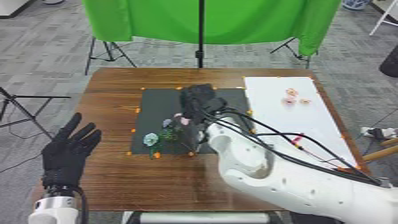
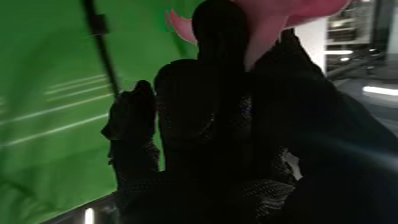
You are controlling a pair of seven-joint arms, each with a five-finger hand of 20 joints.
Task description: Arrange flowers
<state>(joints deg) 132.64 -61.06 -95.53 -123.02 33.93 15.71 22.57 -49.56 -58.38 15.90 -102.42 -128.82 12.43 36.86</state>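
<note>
1. While your right hand (image 1: 201, 100) pinches the pink bloom (image 2: 306, 8), the blue bloom (image 1: 151, 139) sits leftward over the mat (image 1: 160, 106) – nearer the robot.
2. Your left hand (image 1: 67, 157) – spread, left of the mat.

Free: bare worktop (image 1: 111, 95) between left hand (image 1: 65, 156) and dark mat (image 1: 155, 102); bare wood nearer than the mat, left of the right arm (image 1: 284, 186).
Obstructing: that arm, with cables (image 1: 283, 134), slanting across white sheet (image 1: 265, 92) and mat; flowers (image 1: 151, 139), mat's near part; pink blossoms (image 1: 290, 100), sheet's far part.
</note>
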